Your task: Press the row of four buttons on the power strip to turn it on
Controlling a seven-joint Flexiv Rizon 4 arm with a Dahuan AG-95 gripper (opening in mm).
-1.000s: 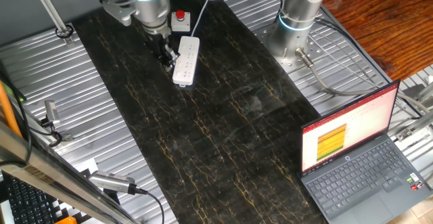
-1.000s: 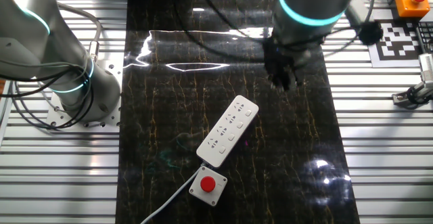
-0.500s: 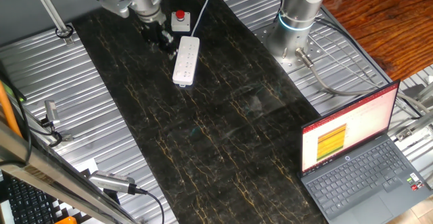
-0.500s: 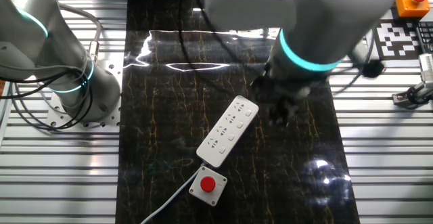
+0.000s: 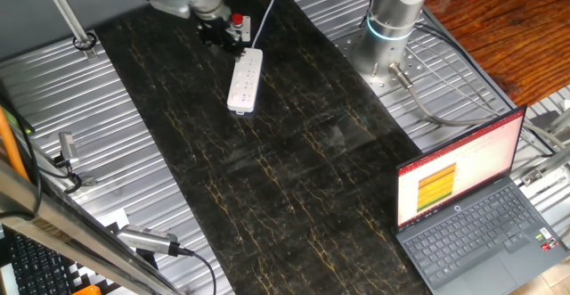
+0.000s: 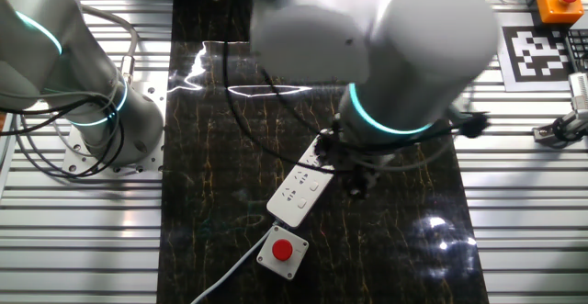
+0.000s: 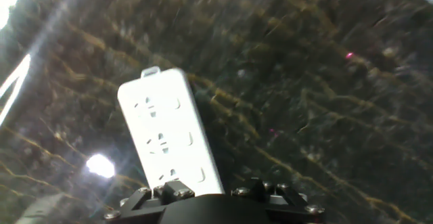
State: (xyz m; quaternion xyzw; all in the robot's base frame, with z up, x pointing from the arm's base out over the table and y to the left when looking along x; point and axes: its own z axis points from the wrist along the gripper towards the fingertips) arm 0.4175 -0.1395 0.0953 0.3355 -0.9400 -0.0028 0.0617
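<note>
The white power strip (image 5: 245, 79) lies lengthwise on the dark mat, its cable running off at the far end. In the other fixed view my arm covers the upper end of the power strip (image 6: 301, 192). The hand view looks down on the strip (image 7: 169, 132), and the row of buttons (image 7: 191, 138) shows as small marks along its right side. My gripper (image 5: 220, 36) hangs beside the strip's cable end, close to the red-button box. In the other fixed view the gripper (image 6: 356, 181) is just right of the strip. No view shows the fingertips clearly.
A small grey box with a red round button (image 5: 237, 22) sits by the strip's cable end, also seen as the box (image 6: 283, 251). A second arm's base (image 5: 392, 28) stands at the right. An open laptop (image 5: 472, 206) sits at the near right. Ribbed metal table (image 5: 71, 108) flanks the mat.
My gripper has travelled along the strip's side from its free end to the cable end by the red-button box. The strip has not moved.
</note>
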